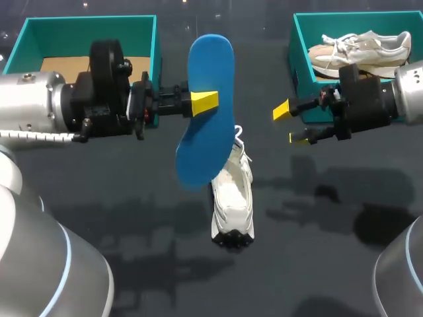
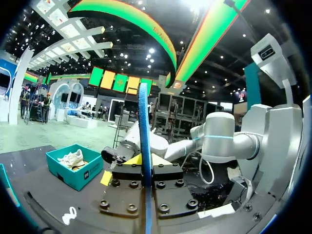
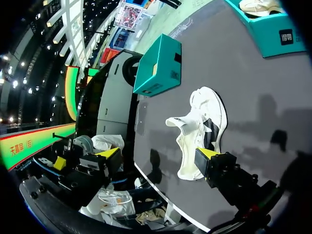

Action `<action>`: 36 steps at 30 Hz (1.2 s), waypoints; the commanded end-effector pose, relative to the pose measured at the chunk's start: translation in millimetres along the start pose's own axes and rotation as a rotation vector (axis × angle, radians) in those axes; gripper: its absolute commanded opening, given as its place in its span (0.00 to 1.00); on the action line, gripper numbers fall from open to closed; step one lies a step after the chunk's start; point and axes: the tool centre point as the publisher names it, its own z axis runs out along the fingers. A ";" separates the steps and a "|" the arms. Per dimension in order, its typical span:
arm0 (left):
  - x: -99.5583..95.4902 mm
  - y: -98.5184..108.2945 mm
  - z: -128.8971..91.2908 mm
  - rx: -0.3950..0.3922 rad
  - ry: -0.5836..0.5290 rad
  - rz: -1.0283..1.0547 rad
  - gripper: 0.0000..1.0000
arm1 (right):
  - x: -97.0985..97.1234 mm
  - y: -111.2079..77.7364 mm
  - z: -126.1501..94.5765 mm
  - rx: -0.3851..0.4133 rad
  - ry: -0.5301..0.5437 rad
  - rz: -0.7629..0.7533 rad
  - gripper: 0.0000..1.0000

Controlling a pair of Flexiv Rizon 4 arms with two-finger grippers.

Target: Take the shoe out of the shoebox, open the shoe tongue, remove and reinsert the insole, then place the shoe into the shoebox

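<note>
A blue insole (image 1: 210, 59) hangs upright above the middle of the table, and my left gripper (image 1: 206, 101) is shut on its middle. In the left wrist view the insole (image 2: 143, 122) stands edge-on between the yellow tips of the left gripper (image 2: 145, 160). Under it a white shoe (image 1: 232, 198) lies on the dark table, its tongue pulled open in the right wrist view (image 3: 200, 129). My right gripper (image 1: 289, 124) hovers open to the right of the insole, nothing between its fingers, and looks down at the shoe (image 3: 158, 153).
An empty teal shoebox (image 1: 92, 23) stands at the back left. A second teal shoebox (image 1: 301, 59) at the back right holds another pale shoe (image 1: 360, 51), just behind my right arm.
</note>
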 end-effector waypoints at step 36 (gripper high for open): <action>-73.1 66.0 -14.3 0.055 0.201 1.464 0.00 | 48.6 28.3 10.7 0.067 0.134 0.148 1.00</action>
